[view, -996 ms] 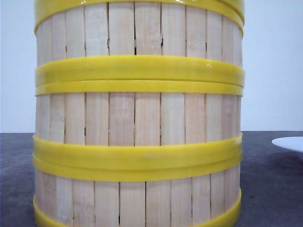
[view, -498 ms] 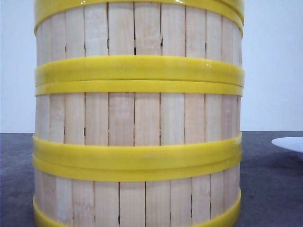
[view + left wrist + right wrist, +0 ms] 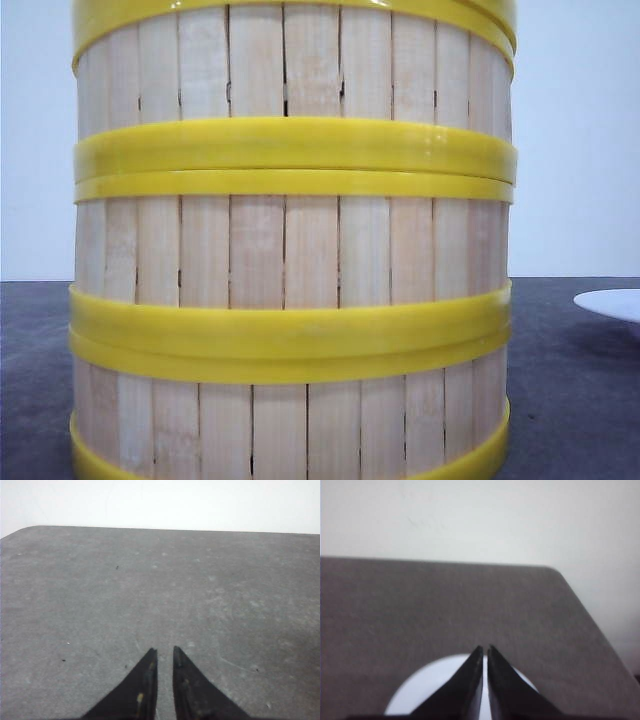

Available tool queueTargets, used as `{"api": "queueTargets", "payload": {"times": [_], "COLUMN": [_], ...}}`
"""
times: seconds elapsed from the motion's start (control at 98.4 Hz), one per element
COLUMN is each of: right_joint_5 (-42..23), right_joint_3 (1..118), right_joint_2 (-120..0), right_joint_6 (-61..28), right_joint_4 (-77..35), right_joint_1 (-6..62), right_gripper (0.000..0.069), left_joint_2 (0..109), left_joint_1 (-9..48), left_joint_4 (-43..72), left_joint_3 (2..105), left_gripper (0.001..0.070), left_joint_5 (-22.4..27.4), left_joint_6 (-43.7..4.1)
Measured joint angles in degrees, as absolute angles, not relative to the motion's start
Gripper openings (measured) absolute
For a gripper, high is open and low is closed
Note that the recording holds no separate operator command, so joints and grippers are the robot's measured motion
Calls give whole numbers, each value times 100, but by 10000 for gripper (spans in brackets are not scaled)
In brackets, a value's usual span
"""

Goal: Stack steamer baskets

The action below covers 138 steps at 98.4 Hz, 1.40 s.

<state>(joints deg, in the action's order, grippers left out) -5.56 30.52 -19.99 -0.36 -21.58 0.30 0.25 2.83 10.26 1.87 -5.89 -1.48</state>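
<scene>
Grey desk [image 3: 100, 605] and a pale wall are filling the background. Right before the front camera, 3 steamer baskets [image 3: 290, 250] are standing stacked in 1 straight column, rims meeting flush. Off to the right a white plate [image 3: 610, 303] is lying flat. The left hand [image 3: 164, 652] is hanging over bare desk, fingers nearly together and holding nothing; the right hand [image 3: 484, 650] is hovering above the plate, likewise almost closed and empty. Those baskets are looking light, stiff and slightly slick at the plastic; gripping a rim seems safest.
</scene>
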Motion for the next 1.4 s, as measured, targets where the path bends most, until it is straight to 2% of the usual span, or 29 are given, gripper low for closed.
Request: {"api": "queueTargets", "payload": {"times": [0.274,0.589,0.772,1.402], "right_joint_5": [-554,-93,174,165], "right_joint_3": [1422,473,215,97], "right_joint_2": [-661,-202,-30,-32], "right_joint_6": [25,49,73,183], "right_joint_4": [-1887,-1208,-1192,-980], "right_joint_1": [-128,-158,-301,-349], "right_gripper": [10,10,10,10], "left_joint_2": [25,25,25,25], "left_joint_1": [283,283,283,283], "left_joint_4": [1026,1026,1026,1026], "left_joint_3": [187,187,187,187], "left_gripper": [30,30,30,30], "left_joint_5": [-591,-591,-591,-591], "left_joint_6": [-148,-148,-148,-148]}}
